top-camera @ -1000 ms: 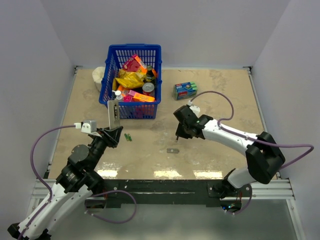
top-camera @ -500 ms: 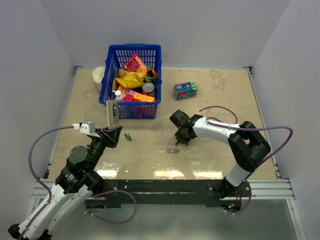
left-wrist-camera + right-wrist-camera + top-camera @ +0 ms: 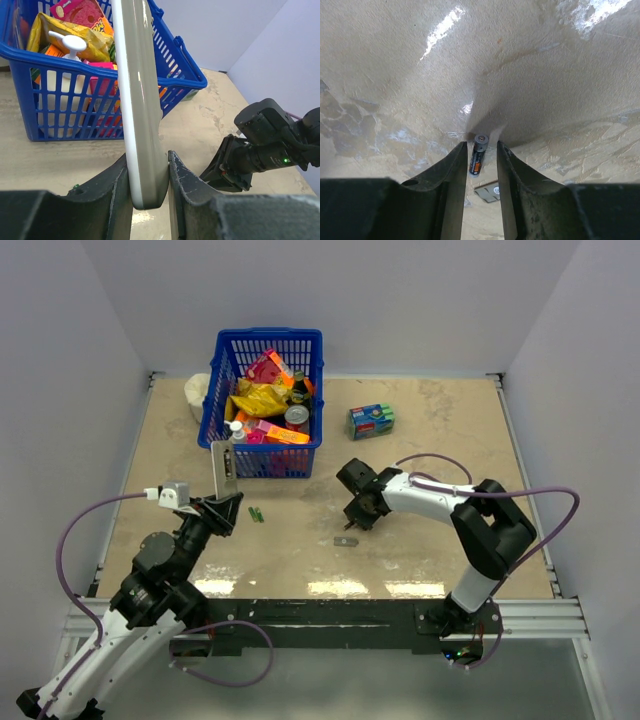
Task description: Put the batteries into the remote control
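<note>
My left gripper is shut on the lower end of the grey remote control and holds it upright in front of the basket. My right gripper is low over the table's middle, its jaws a little apart. One dark battery with an orange mark sits between the fingers. It lies close to the left finger and stands clear of the right one. A small grey cover lies on the table just below it.
A blue basket full of packets and bottles stands at the back left, with a white lump beside it. A blue-green box sits at the back centre. Tiny green sticks lie near the left gripper.
My right gripper has dropped towards the table and shifted slightly left. Its jaws have parted from shut, with the battery now loose between them. The left arm has held still.
</note>
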Controlling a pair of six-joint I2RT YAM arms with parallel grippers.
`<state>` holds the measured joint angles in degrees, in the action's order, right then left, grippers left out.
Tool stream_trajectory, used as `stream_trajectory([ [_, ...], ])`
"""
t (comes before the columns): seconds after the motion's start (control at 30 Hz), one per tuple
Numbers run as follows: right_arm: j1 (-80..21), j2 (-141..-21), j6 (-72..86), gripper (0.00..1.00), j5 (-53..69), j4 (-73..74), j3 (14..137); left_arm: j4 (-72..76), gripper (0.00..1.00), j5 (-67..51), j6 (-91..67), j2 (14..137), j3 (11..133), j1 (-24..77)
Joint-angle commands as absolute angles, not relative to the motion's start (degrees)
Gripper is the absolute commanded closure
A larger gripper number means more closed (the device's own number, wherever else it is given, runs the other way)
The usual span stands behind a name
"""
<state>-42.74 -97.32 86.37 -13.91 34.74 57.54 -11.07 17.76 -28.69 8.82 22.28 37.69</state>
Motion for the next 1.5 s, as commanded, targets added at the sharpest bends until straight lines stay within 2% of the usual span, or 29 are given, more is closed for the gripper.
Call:
stream_trajectory([
  [0.0, -43.24, -97.12, 86.93, 0.63, -15.03, 36.3, 59.15, -9.41, 1.0, 18.63, -27.69, 8.26, 24.08, 37.97],
  [0.1, -43.94, -95.37, 83.07, 0.58, -17.48, 37.52, 61.25, -9.4, 1.0, 18.72, -27.51, 8.44, 24.26, 37.88],
  [0.23, -45.35, -90.8, 72.8, 0.41, -24.33, 39.81, 65.29, -9.58, 1.0, 19.07, -27.51, 8.35, 24.26, 37.97],
  [0.27, -45.35, -89.92, 63.99, 0.35, -24.52, 38.07, 65.82, -9.58, 1.0, 19.16, -27.77, 8.18, 24.26, 37.97],
  [0.43, -44.92, -83.42, 34.24, 0.34, -23.57, 32.71, 68.03, -9.14, 1.0, 19.69, -28.48, 7.38, 23.82, 37.97],
  [0.53, -44.65, -81.74, 5.74, 0.35, -13.48, 30.77, 66.72, -9.05, 1.0, 19.78, -28.48, 7.03, 23.73, 37.97],
  [0.7, -44.56, -82.79, -14.82, 0.33, -7.13, 33.13, 65.05, -8.79, 1.0, 19.34, -29.18, 6.42, 23.03, 37.97],
  [0.73, -44.65, -82.44, -23.21, 0.33, -2.16, 33.31, 64.43, -8.62, 1.0, 19.16, -29.27, 6.42, 23.03, 37.97],
  [0.8, -44.47, -81.22, -29.23, 0.33, -0.27, 31.21, 61.11, -8.35, 1.0, 18.99, -29.36, 6.33, 22.68, 37.88],
  [0.83, -43.95, -80.51, -35.71, 0.35, 4.96, 29.37, 59.87, -7.91, 1.0, 18.81, -29.27, 6.33, 22.68, 37.97],
  [0.93, -42.2, -80.15, -41.55, 0.36, 8.86, 28.12, 58.01, -7.3, 1.0, 18.11, -28.65, 6.68, 22.85, 37.97],
  [1.07, -39.64, -86.38, -46.66, 0.37, 14.4, 32.34, 60.64, -7.38, 1.0, 17.75, -28.39, 7.12, 23.03, 37.97],
  [1.13, -38.77, -87.79, -47.2, 0.41, 16.86, 31.91, 61.26, -7.21, 1.0, 17.67, -28.39, 7.03, 22.94, 37.97],
  [1.17, -38.24, -89.28, -47.28, 0.48, 18.88, 31.73, 61.61, -7.12, 1.0, 17.58, -28.3, 7.21, 22.94, 37.97],
  [1.27, -37.44, -92.54, -49.65, 0.51, 21.7, 33.04, 62.92, -7.29, 1.0, 17.4, -28.13, 7.38, 23.29, 37.97],
  [1.47, -37.44, -96.33, -51.24, 0.51, 22.32, 33.66, 62.94, -7.91, 1.0, 17.4, -28.04, 7.47, 23.55, 37.97],
])
